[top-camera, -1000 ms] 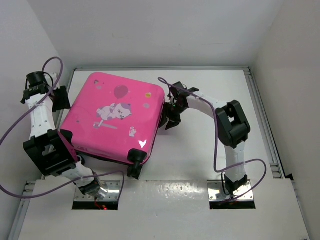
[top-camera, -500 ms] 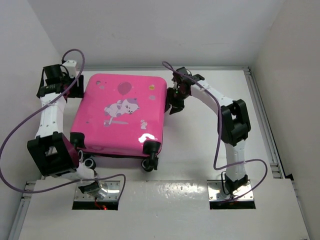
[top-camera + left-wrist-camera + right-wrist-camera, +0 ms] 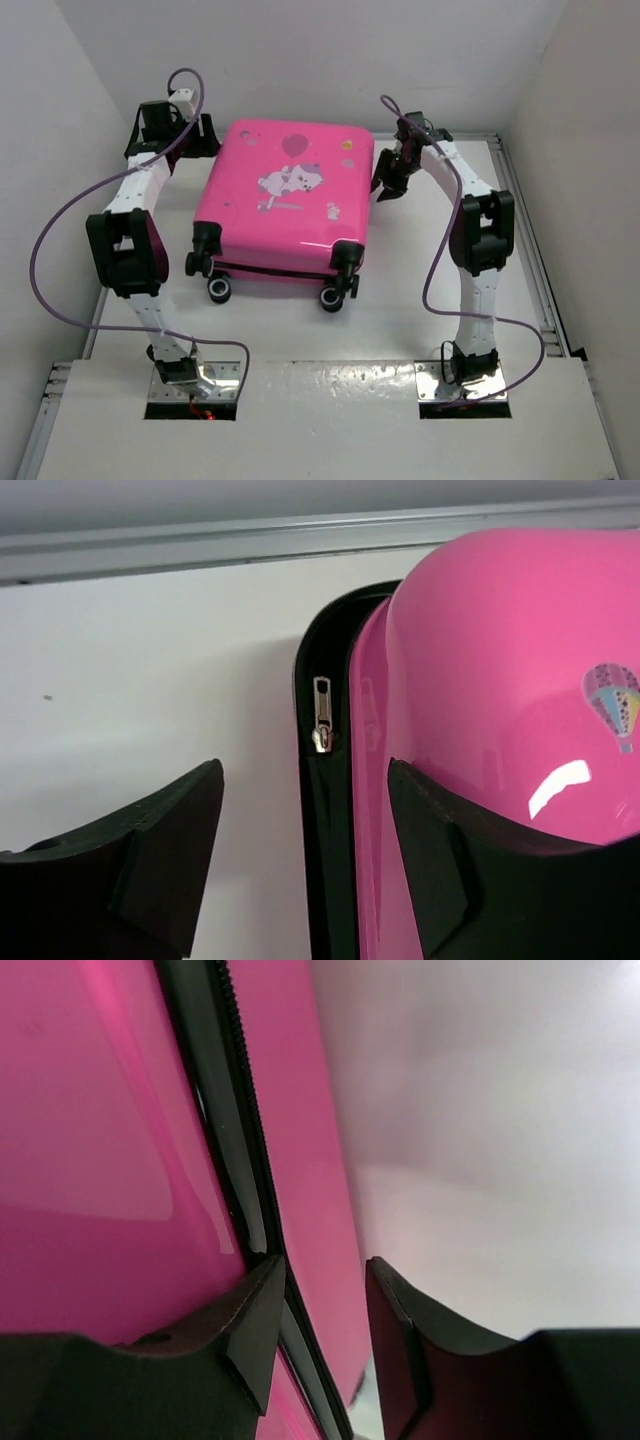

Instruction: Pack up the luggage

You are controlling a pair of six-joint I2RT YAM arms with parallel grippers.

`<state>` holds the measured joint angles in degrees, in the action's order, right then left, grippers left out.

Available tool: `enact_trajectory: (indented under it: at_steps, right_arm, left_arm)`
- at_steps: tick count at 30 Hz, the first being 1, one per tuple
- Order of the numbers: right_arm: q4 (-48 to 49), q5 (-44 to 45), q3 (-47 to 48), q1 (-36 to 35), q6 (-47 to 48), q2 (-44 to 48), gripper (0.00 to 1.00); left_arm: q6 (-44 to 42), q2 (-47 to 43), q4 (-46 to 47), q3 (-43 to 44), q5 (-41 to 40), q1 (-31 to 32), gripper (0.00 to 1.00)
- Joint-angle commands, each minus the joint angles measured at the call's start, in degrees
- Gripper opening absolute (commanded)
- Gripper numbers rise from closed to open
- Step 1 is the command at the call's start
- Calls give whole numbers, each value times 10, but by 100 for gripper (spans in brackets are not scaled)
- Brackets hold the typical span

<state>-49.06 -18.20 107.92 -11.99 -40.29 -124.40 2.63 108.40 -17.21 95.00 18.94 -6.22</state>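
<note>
The pink luggage (image 3: 285, 205) lies flat and closed on the white table (image 3: 420, 300), cartoon print up, black wheels (image 3: 335, 295) toward the near side. My left gripper (image 3: 197, 140) is open at its far left corner. In the left wrist view the gripper (image 3: 305, 855) straddles the black zipper trim (image 3: 325, 810), its right finger (image 3: 450, 870) over the pink shell (image 3: 500, 680), and a silver zipper pull (image 3: 321, 715) lies ahead. My right gripper (image 3: 388, 180) is at the luggage's right side. In the right wrist view the gripper (image 3: 325, 1335) stands narrowly open around the lower shell's rim (image 3: 320, 1250).
White walls close in the table at the back and on both sides. A metal rail (image 3: 525, 230) runs along the right edge. Purple cables (image 3: 60, 250) loop off both arms. Bare table lies in front of the wheels.
The luggage has slid right and toward the back and turned, so its wheels now face the near edge. Both grippers moved back and right alongside it.
</note>
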Motion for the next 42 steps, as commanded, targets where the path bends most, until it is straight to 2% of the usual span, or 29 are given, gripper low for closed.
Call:
enact_trajectory:
  at_steps: [1, 4, 8, 9, 13, 16, 17, 20, 22, 25, 29, 33, 36, 39, 42]
  right_arm:
    - [252, -188, 92, -53, -66, 19, 45]
    - [266, -192, 90, -40, -58, 15, 46]
    - [278, -202, 89, -27, -58, 14, 46]
    - [279, -207, 92, -26, -61, 14, 46]
    - [295, -221, 116, -35, -71, 11, 46]
    - [300, -221, 146, -46, -79, 10, 47]
    - [302, -221, 166, -49, -80, 8, 48]
    - [307, -217, 185, -58, -84, 4, 50]
    - [330, -218, 185, -62, -92, 4, 51]
    - [310, -203, 187, -65, -77, 0, 51]
    - [286, -170, 129, -42, -47, 6, 48]
    - [243, -148, 113, -13, -5, -5, 36]
    - [236, -142, 81, 2, 14, 0, 37]
    - [230, -130, 66, 8, 46, -3, 48]
    - [230, -125, 74, 20, 57, -14, 51]
  left_arm:
    - [169, 2, -46, -57, 277, 88, 75]
    - [159, -41, -31, -69, 233, 48, 77]
    - [71, -91, -159, -92, 128, 5, 77]
    - [32, -100, -172, -124, 92, 0, 77]
    - [-24, -134, -196, -220, 52, -5, 75]
    - [-24, -127, -211, -267, 75, -5, 74]
    - [-24, -120, -211, -267, 113, -5, 74]
    - [10, -115, -193, -267, 151, 15, 74]
    - [27, -115, -165, -261, 157, 26, 74]
    - [61, -115, -146, -247, 144, 31, 74]
    - [93, -137, -106, -245, 132, -12, 74]
    - [105, -171, -84, -260, 138, -59, 74]
    - [111, -194, -73, -273, 126, -84, 74]
    - [103, -212, -73, -298, 134, -106, 74]
    - [91, -248, -73, -328, 129, -128, 75]
